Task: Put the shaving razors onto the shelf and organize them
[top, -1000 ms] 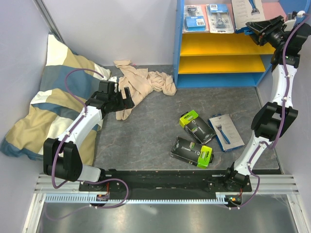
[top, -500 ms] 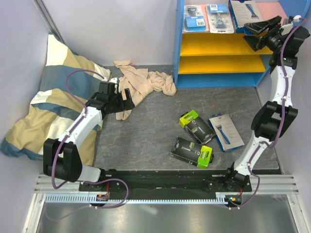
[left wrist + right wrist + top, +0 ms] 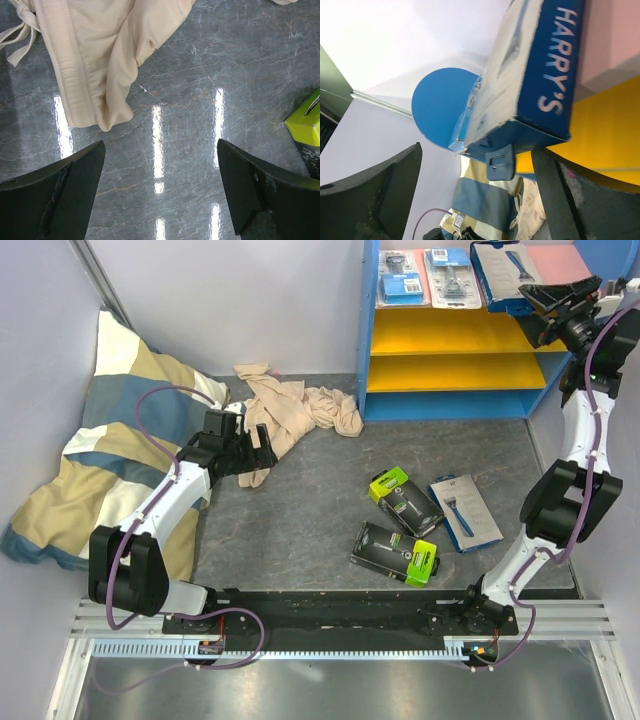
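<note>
Right gripper (image 3: 540, 312), jaws spread, is hovering at upper right beside the white-blue box (image 3: 500, 268) on the pink top board of the shelf (image 3: 369, 340); left gripper (image 3: 258, 445) is hanging spread, centre left.

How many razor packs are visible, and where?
6. Three sit on the shelf's pink top board: two blue-card blisters and a white-blue box. Three lie on the table: two black-lime boxes and a second white-blue box.

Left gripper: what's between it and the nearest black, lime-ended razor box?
Only bare grey marbled tabletop, from left gripper to the black lime-ended razor box (top external view).
</note>
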Motion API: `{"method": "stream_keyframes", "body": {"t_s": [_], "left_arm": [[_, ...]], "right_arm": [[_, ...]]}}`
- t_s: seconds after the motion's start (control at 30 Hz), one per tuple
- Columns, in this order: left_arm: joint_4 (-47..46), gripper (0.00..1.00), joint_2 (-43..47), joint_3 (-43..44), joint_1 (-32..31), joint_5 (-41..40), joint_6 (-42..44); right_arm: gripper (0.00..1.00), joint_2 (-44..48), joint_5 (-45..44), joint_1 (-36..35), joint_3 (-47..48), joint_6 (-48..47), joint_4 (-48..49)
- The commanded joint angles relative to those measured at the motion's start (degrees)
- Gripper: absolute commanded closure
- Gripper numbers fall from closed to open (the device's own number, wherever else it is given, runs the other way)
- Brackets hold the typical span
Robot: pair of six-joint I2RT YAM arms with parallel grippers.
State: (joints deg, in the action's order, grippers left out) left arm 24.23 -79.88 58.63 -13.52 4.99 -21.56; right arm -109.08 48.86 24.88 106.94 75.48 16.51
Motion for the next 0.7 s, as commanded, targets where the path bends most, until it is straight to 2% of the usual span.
{"method": "stream_keyframes", "body": {"t_s": [0.0,0.13,0.37,0.47,0.57,0.67], "left_arm": [[-2.25,0.01,1.65,-0.45,0.07,0.98,-0.85],[-2.26,0.01,1.74,-0.71,-0.02,1.25,-1.11],[-3.75,0.00,3.93,-1.50,-0.46,3.17,-1.20],[-5.33,0.00,5.52,-2.03,-0.72,7.20,-1.73],[-6.91,0.00,6.84,-2.03,-1.07,9.85,-2.78],[-8.67,0.00,7.98,-2.03,-1.77,11.69,-4.62]], "right_arm": [[0.02,4.22,0.01,0.25,0.64,1.60,3.81],[0.02,6.50,0.01,0.25,-0.93,-1.30,-0.33],[0.02,14.15,-1.75,-0.27,-13.74,-6.83,-2.89],[0.02,17.84,-2.36,-1.06,-19.80,-9.65,-4.12],[0.02,21.97,-3.42,-2.12,-25.00,-14.56,-7.01],[0.02,25.57,-6.23,-3.26,-28.34,-21.77,-14.56]]}}
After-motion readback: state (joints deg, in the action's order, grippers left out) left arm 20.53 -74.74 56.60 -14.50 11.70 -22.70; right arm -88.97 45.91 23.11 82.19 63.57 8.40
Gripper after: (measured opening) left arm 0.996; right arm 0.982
